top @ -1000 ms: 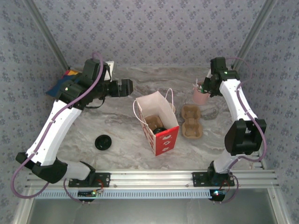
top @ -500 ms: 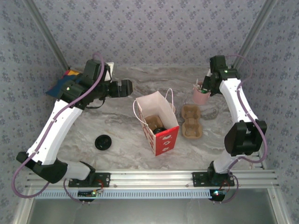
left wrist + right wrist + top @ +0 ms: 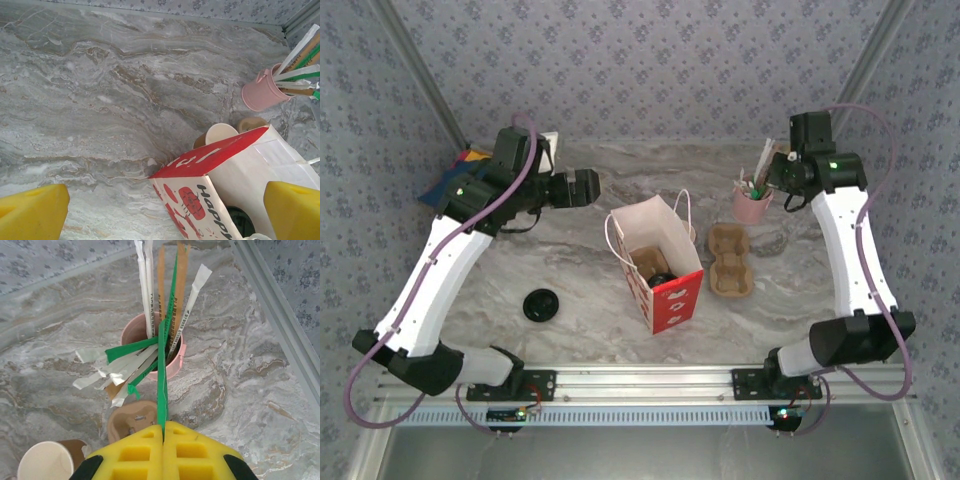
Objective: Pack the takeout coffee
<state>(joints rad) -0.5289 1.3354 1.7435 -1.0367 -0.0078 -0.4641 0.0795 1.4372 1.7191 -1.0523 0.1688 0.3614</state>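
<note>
Right tool (image 3: 163,430) pinches one green straw (image 3: 162,390) (one pink cup (image 3: 179,357) below); left tool (image 3: 162,212) gapes.

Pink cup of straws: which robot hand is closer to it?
Right. The right gripper is close by the pink cup, pinching a green straw. The left gripper hangs open far off, beyond the paper bag.

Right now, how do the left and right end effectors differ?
Jaws: the left end effector stands wide open; the right end effector is shut.
Load: the left holds nothing; the right pinches a green straw.
Aim: the left faces the bag; the right faces the pink cup.
Both have yellow fingers.
</note>
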